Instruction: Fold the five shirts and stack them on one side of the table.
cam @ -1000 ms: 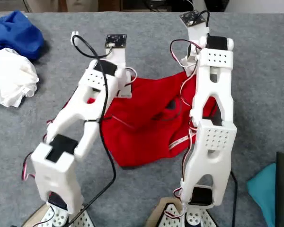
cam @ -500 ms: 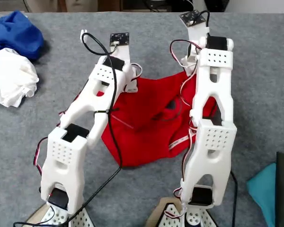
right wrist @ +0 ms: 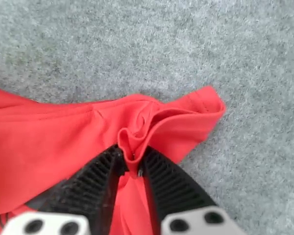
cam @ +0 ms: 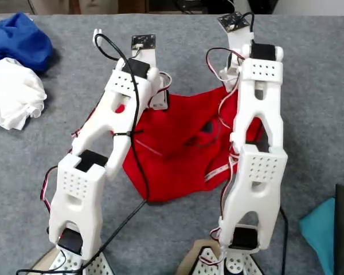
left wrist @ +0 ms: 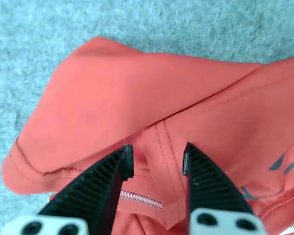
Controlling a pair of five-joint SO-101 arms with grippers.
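Reaching less far across the table (cam: 309, 86), the left gripper (left wrist: 154, 159) hangs jaws apart just above the red shirt (cam: 178, 143) spread between the arms, its other far corner clamped by the right gripper (right wrist: 132, 164).

The red shirt (cam: 178, 149) is smooth, matt knit cloth with stitched hems, creased where the right tool (right wrist: 132, 162) pinches it. Beneath both tools the desk (right wrist: 137, 44) wears rough, fuzzy grey fabric. The left tool (left wrist: 157, 159) has ribbed, matt black plastic fingers (left wrist: 103, 181); the arm shells (cam: 258, 166) are white plastic.
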